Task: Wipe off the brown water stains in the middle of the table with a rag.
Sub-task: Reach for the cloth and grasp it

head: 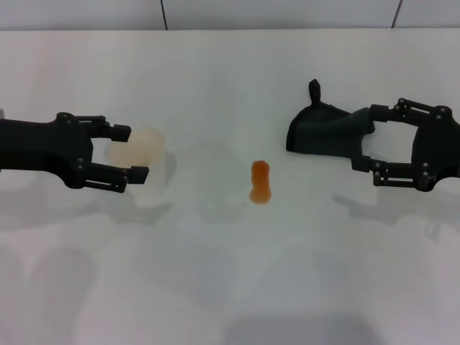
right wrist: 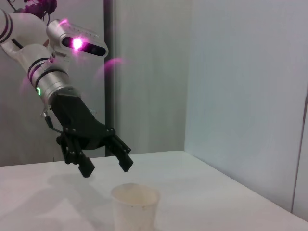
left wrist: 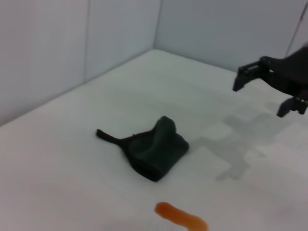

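- Stain (head: 259, 182): one glossy orange-brown puddle at the centre of the head frame, on bare white table (head: 230, 287), unwiped as yet.
- Rag (head: 325, 129): a dark crumpled heap, right of centre and slightly above the stain, near it but apart. It also shows mid-frame in the left wrist view (left wrist: 154, 149), with the stain at the bottom edge (left wrist: 182, 217).
- Right gripper (head: 363, 146) sits at the right edge of the head frame, jaws spread wide and released, the tips at the rag's right side. It looks lined up to take the rag, though whether a fingertip already touches the cloth is hard to judge from here.
- Left gripper (head: 135, 152) is at the left of the head frame, jaws also spread and empty, hovering over a white cup (head: 140, 154). The right wrist view shows it clear above the cup's rim (right wrist: 135, 192), not holding it.
- Likely next step: grasp the rag, then drag it across the stain.
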You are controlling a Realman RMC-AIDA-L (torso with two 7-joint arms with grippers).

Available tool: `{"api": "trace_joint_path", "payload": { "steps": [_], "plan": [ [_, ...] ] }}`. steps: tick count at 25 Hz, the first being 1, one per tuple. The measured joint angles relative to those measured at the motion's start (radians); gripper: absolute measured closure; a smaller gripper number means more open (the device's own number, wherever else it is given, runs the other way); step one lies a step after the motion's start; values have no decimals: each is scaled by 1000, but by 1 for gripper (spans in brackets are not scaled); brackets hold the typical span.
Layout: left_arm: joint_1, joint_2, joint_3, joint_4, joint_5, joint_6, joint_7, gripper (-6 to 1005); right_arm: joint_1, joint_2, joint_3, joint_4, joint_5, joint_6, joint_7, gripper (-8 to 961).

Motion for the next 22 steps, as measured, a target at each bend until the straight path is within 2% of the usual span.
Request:
{"api": "trace_joint_path", "payload": {
  "steps": [9, 17, 22],
  "plan": [
    [-5, -3, 0, 2, 30, 10, -19, 109, 24, 0, 0, -2, -6, 20, 8, 113],
    [6, 0, 0, 2, 23, 15, -56, 109, 101, 0, -5, 8, -87, 77, 79, 113],
    [15, 0, 0, -1, 21, 15, -63, 108, 122, 0, -7, 15, -92, 82, 85, 113]
  ]
}}
